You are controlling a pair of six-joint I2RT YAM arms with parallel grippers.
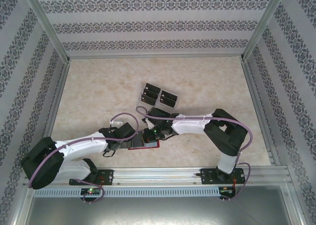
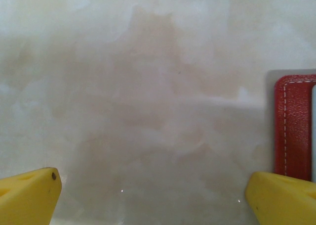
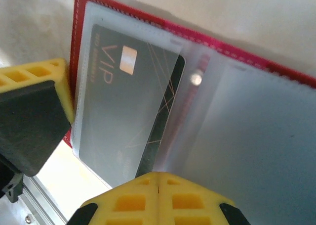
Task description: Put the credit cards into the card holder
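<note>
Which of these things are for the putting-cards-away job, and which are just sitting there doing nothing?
For the job:
- the red card holder
- the black card already in its clear sleeve
- the loose black cards waiting on the table

Just there:
- the marble-look table
- the patterned walls
- the metal rail by the arm bases

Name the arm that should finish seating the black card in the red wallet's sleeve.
Right. The right gripper flanks the black VIP card partly inside the red folding wallet; the left gripper faces bare table, the wallet beside one finger.
</note>
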